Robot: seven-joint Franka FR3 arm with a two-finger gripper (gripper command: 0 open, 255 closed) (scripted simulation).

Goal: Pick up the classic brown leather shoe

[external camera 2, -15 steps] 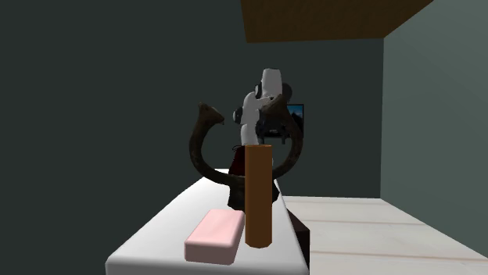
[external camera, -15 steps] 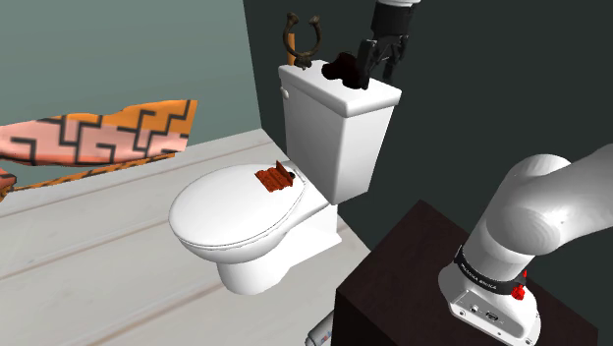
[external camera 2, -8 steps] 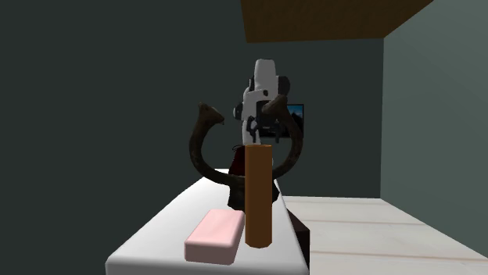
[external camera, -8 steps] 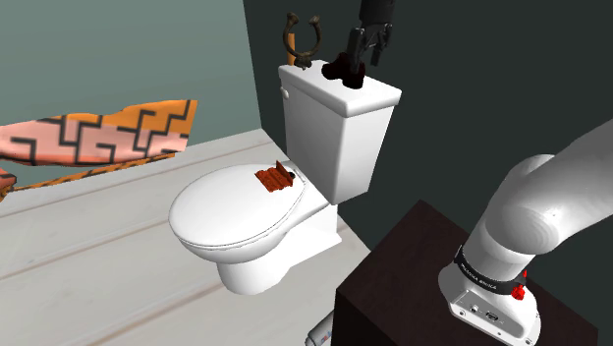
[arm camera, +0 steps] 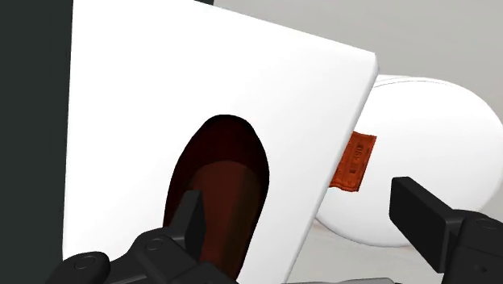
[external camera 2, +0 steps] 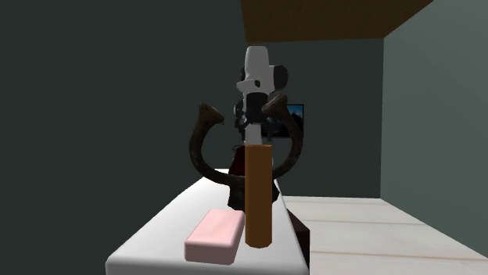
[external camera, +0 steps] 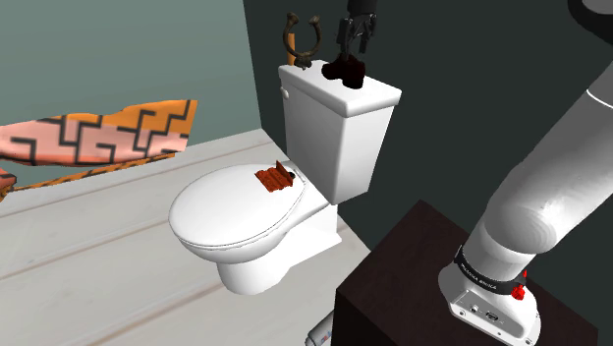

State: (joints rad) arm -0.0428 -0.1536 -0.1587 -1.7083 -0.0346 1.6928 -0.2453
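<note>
— Over the last half second the gripper (external camera: 354, 43) has risen and slid toward the shoulder view's left. It now hangs at the top middle of that frame, directly above the shoe (external camera: 344, 71).
— What about its fingers?
— They are spread wide and grasp nothing. In the wrist view one blocky black finger (arm camera: 193, 216) stands in front of the shoe, and the other (arm camera: 419, 214) sits out past the edge of the tank lid (external camera: 371, 90).
— Where does the shoe lie?
— It lies on that flat white lid, close to the dark wall. The shoe is smooth, rounded at the toe and a deep reddish brown, and it looks almost black in the shoulder view.
— What else is on the lid?
— A curved brown horn shape (external camera 2: 205, 144) rises at mid-frame in the second exterior view. Low in that frame are a rounded pink bar (external camera 2: 215, 234) and, just beside it, an upright brown cylinder (external camera 2: 257, 195).
— What is farther out?
— At the centre of the shoulder view the glossy oval toilet seat cover (external camera: 221, 216) carries a small rust-orange piece (external camera: 276, 178). An orange cloth with black zigzags (external camera: 98, 138) is at mid-left. The dark box stand (external camera: 408, 280) is at lower right.
</note>
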